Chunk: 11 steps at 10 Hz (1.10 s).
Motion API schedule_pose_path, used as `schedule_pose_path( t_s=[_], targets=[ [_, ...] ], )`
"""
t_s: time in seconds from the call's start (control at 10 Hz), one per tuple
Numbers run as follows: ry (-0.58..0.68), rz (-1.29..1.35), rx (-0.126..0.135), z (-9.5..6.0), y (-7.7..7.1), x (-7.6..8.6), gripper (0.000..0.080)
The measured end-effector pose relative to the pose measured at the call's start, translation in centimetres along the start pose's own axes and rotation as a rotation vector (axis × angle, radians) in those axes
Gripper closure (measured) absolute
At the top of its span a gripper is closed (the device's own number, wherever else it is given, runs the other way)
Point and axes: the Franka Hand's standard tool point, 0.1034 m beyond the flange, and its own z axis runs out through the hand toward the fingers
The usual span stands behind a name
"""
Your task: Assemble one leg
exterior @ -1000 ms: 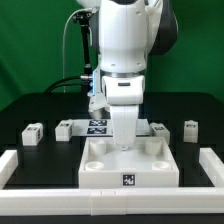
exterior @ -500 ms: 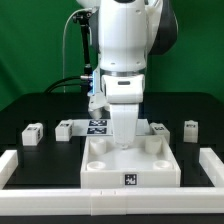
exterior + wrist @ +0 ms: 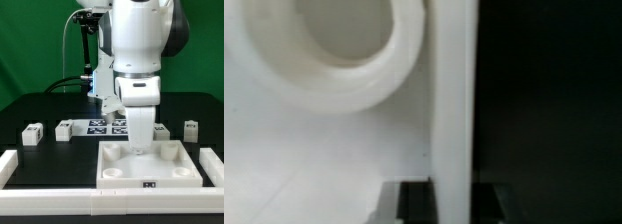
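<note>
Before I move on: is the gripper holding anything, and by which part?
Seemingly the white tabletop, by its edge wall, pinched between the fingers.

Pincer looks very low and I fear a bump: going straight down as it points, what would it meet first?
The white panel: the pincer points down with the panel's rim between its fingertips in the wrist view, so likely the panel's floor.

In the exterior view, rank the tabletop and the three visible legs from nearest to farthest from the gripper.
1. white tabletop, right at the gripper.
2. leg on the exterior view's right.
3. inner leg on that view's left.
4. outer leg, farthest left.
</note>
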Motion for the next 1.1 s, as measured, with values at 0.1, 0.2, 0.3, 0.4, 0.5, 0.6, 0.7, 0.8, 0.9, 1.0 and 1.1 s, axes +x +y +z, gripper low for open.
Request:
schedule_pose_path(
  t_s=[0.1,0.2,0.3,0.4,0.5,0.6,0.7,0.8,0.9,1.0,1.1],
  targets=[
    [0.005,0.001,-0.007,0.0,0.6,1.1,0.0736],
    [0.009,-0.004,-0.011,0.0,0.8,1.5,0.0736],
    [0.012,-0.001,-0.012,0.0,0.9,1.9,0.0736],
    [0.014,0.004,-0.013,0.0,1.1,2.1,0.0736],
    [0.014,0.006,-0.013,0.0,1.1,2.0,0.0737],
    [0.014,0.007,-0.013,0.0,1.1,2.0,0.0644],
    [0.014,0.007,-0.013,0.0,1.1,2.0,0.0508],
    [0.014,0.007,-0.013,0.0,1.1,2.0,0.0508],
    [0.014,0.008,-0.013,0.0,1.1,1.9,0.0325],
    [0.014,0.008,-0.013,0.0,1.1,1.9,0.0211],
    [0.014,0.008,-0.013,0.0,1.1,1.9,0.0211]
  ],
)
